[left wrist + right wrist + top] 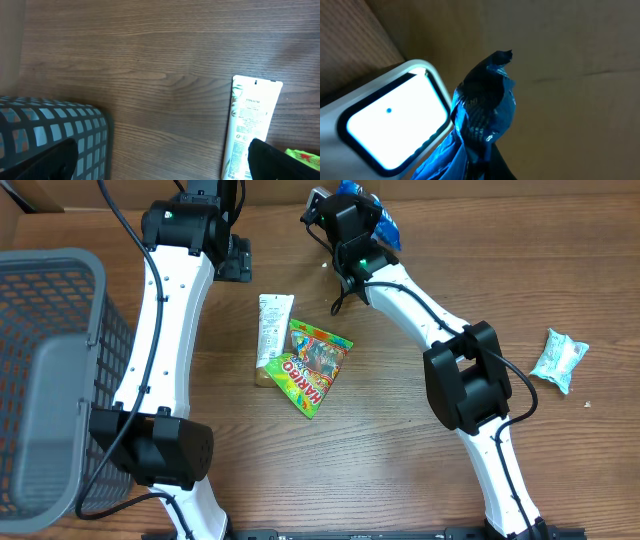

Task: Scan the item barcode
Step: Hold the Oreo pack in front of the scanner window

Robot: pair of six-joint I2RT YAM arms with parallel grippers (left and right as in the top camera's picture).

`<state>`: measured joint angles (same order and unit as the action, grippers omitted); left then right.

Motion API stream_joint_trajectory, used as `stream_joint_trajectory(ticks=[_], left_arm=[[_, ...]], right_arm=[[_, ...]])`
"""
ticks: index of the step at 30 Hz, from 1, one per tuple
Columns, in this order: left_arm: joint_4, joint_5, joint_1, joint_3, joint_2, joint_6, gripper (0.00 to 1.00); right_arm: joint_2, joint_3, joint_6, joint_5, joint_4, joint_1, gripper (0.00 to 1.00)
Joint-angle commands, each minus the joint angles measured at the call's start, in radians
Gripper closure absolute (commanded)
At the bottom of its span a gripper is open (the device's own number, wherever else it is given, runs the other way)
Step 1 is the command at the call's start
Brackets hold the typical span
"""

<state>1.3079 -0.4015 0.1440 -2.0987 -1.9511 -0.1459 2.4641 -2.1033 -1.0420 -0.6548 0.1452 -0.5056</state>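
Observation:
My right gripper (357, 220) is shut on a crumpled blue packet (386, 222) at the table's far edge. In the right wrist view the blue packet (484, 112) stands up out of the gripper (487, 167), right beside the lit white window of the scanner (395, 125). No barcode is legible on the packet. My left gripper (236, 260) hangs open over bare wood. In its wrist view the left gripper (165, 165) has one dark fingertip over the basket corner and the other over a white tube (250, 125), with nothing between them.
A grey mesh basket (50, 380) fills the left side; its corner (50, 125) shows in the left wrist view. The white tube (273, 328) and a green Haribo bag (312, 365) lie mid-table. A pale green packet (558, 360) lies at the right. Brown cardboard stands behind the scanner.

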Motion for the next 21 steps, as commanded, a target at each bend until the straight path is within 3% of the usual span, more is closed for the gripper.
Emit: stream_joint_trajectory(ticks=[1,21], left_arm=[[-0.004,-0.013,0.006,0.001,-0.014,0.015,0.00],[-0.004,-0.013,0.006,0.001,-0.014,0.015,0.00]], right_arm=[[-0.004,-0.011,-0.066,0.034,-0.051,0.018,0.96],[-0.004,-0.011,-0.119,0.097,-0.095,0.065,0.96]])
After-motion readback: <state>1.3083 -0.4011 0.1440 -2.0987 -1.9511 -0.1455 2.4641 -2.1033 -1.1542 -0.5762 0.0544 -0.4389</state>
